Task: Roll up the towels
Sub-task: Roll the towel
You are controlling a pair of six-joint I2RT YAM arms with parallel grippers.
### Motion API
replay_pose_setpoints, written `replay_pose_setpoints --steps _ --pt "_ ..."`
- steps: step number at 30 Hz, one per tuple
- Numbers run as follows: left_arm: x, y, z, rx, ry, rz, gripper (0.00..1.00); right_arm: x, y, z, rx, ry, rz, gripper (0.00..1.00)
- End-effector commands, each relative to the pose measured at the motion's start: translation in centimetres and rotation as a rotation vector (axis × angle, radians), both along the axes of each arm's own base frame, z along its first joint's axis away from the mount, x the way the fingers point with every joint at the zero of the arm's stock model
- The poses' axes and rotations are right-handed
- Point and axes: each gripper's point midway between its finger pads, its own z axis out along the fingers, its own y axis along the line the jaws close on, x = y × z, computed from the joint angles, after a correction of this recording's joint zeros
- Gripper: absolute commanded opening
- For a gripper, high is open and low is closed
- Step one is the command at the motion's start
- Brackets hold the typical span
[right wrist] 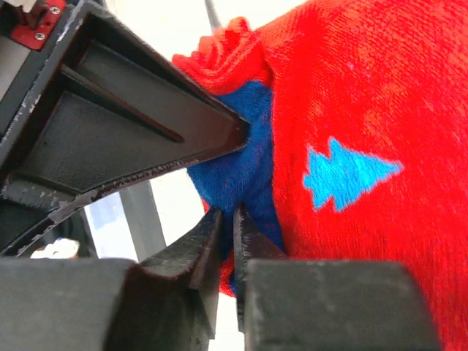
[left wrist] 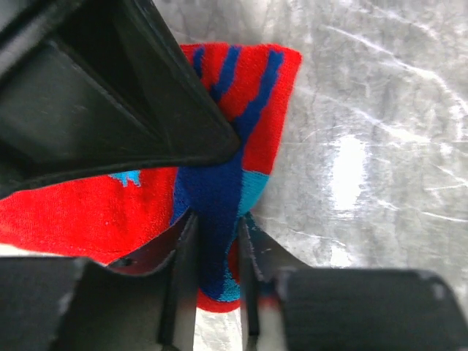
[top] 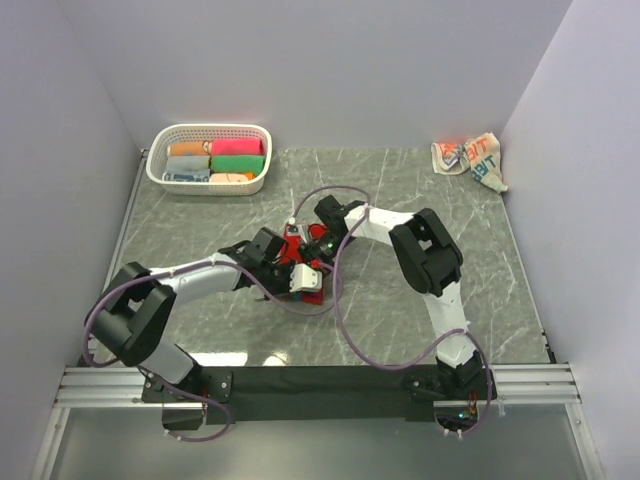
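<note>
- Both arms are bunched over the middle of the grey marbled tabletop (top: 500, 280), working the red terry-cloth towel with a blue end (top: 312, 293). It sits there as a flat folded strip, not a lump.
- Left gripper (left wrist: 223, 183): clamped on the blue fold, with red cloth spilling out to the side. My read is that it's gripping the end to fold or straighten the towel.
- Right gripper (right wrist: 234, 172): pinched narrow on that same blue end from the other side, the red body of the towel right beside its fingers.
- With two grips just beside each other, I'd move one arm at a time so the fingers don't knock together.
- The cream printed cloth towel (top: 470, 160) lies crumpled in the far right corner, untouched, so that one's next, I guess.
- The white plastic lattice basket (top: 155, 168) at far left holds several rolled cloths (top: 235, 147).
- Room-wise, there's plenty of bare table to the right and near side. Walls hem in the left, far and right edges.
</note>
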Motion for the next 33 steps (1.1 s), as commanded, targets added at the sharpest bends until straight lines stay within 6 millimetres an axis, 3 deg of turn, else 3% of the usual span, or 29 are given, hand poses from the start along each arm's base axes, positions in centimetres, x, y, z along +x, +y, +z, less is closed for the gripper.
replay_pose_setpoints --steps 1,2,3,4,5,7,8,10,11,14,15,17,20,24,26,27,29,33 --pt "-3.9 1.7 -2.2 0.11 0.219 -0.024 0.23 3.4 -2.6 -1.0 -0.116 -0.161 -0.11 0.18" --pt "-4.4 2.0 -2.3 0.132 0.253 -0.026 0.2 4.5 -2.9 1.2 -0.094 -0.214 -0.156 0.26" --pt "-4.3 2.1 -2.4 0.154 0.281 -0.026 0.18 5.3 -3.4 2.0 -0.082 -0.223 -0.214 0.32" --pt "-5.3 2.8 -2.5 0.186 0.331 -0.037 0.16 6.5 -4.0 3.2 -0.069 -0.251 -0.264 0.35" --pt "-5.4 3.0 -2.5 0.189 0.352 -0.03 0.13 8.2 -5.4 6.0 -0.038 -0.309 -0.332 0.38" --pt "-5.7 3.0 -2.3 0.188 0.407 -0.024 0.1 10.1 -7.2 8.3 -0.03 -0.368 -0.425 0.4" --pt "-5.6 3.0 -1.8 0.194 0.438 -0.01 0.09 11.2 -9.0 11.0 -0.007 -0.429 -0.485 0.44" --pt "-6.3 2.9 -1.9 0.199 0.536 0.005 0.08 11.9 -11.2 12.4 -0.014 -0.497 -0.552 0.49" --pt "-6.6 3.4 -1.7 0.211 0.594 0.028 0.09 11.8 -12.2 14.3 -0.001 -0.552 -0.578 0.5" --pt "-5.4 2.8 -1.3 0.178 0.696 0.083 0.09 10.6 -14.5 15.4 -0.019 -0.608 -0.579 0.49" --pt "-5.1 2.7 -1.4 0.191 0.751 0.097 0.1 9.6 -15.0 15.2 -0.028 -0.605 -0.543 0.43" --pt "-4.2 3.0 -1.3 0.18 0.828 0.14 0.11 7.5 -14.6 16.6 0.025 -0.592 -0.472 0.36" --pt "-3.1 3.0 -1.2 0.168 0.951 0.167 0.12 5.6 -14.4 18.2 0.047 -0.623 -0.431 0.36" --pt "-1.4 3.3 -2.8 0.215 1.017 0.2 0.13 3.9 -13.6 16.6 0.022 -0.666 -0.359 0.37" --pt "-0.8 3.4 -3.1 0.23 1.04 0.223 0.14 2.8 -12.0 16.3 0.026 -0.681 -0.314 0.42" --pt "-0.9 3.5 -3.6 0.238 1.061 0.23 0.14 2.6 -11.3 16.0 0.021 -0.698 -0.302 0.5" --pt "-0.6 3.6 -4.1 0.247 1.067 0.255 0.15 1.2 -9.1 15.6 0.029 -0.721 -0.236 0.52" --pt "-0.4 3.7 -4.6 0.258 1.083 0.284 0.15 0.3 -5.4 13.7 -0.006 -0.849 -0.138 0.52"
